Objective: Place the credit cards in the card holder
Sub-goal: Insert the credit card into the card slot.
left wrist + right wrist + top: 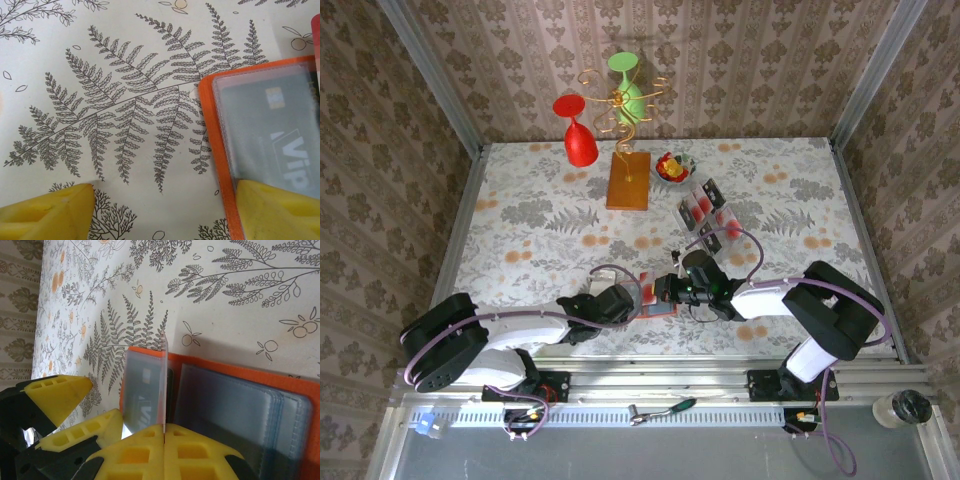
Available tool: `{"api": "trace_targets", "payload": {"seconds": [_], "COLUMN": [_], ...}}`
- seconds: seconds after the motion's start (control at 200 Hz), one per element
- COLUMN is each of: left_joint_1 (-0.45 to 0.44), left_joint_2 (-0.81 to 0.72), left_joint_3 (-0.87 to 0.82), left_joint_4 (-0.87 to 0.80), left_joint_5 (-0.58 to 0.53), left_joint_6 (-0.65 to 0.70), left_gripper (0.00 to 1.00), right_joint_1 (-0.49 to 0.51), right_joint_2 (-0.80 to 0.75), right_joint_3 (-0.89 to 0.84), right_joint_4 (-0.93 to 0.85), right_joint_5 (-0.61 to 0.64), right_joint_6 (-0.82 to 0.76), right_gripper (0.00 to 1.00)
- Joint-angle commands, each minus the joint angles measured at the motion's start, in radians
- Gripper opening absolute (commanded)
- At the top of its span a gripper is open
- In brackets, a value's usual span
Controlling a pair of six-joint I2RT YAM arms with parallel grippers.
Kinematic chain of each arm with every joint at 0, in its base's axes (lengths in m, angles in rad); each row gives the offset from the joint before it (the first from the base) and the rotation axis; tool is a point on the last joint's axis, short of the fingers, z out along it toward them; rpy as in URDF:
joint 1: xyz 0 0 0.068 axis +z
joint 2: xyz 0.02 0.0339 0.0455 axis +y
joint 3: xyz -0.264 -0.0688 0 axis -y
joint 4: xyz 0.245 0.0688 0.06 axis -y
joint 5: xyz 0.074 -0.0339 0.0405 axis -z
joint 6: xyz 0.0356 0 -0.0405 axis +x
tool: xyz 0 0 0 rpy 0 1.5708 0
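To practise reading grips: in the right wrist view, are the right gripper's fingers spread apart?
No, the right gripper is shut, its yellow fingers pinching a credit card held upright over the card holder.

Lab robot cell w/ mock-home decor: wallpapered walls (720, 70), floral tablecloth (545, 235), alu rail (660, 382).

Top view: bright, even overhead light, table (550, 230) sharp, shadows under the arms short and soft. Left wrist: fern print crisp, left fingers (50, 212) soft at the bottom edge, card holder (265, 130) sleeve hazy with a faint sheen. Right wrist: right fingers (135, 455) blurred up close, edge-on credit card (162, 385) pale and bright, soft shadow behind the holder, far wallpaper defocused.
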State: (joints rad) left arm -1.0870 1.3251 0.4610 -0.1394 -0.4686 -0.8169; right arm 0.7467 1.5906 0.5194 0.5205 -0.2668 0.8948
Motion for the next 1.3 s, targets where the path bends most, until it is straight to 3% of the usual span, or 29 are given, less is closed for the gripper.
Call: {"api": "trace_targets", "payload": {"seconds": [0.0,1.295], "left_joint_1": [-0.010,-0.010], "left_joint_2": [0.010,0.016], "left_joint_3": [0.016,0.018], "left_joint_4": [-0.031,-0.023], "left_joint_5": [-0.015,-0.014], "left_joint_6": [-0.016,-0.016], "left_gripper": [0.76,0.76], "right_joint_1": [0.011,0.036], "right_joint_2": [0.005,0.014], "right_joint_3": [-0.027,-0.008], "right_joint_4": [-0.022,-0.200], "right_joint_5": [0.001,0.032], "right_joint_6": [0.004,0.006], "right_gripper": [0.00,0.00]}}
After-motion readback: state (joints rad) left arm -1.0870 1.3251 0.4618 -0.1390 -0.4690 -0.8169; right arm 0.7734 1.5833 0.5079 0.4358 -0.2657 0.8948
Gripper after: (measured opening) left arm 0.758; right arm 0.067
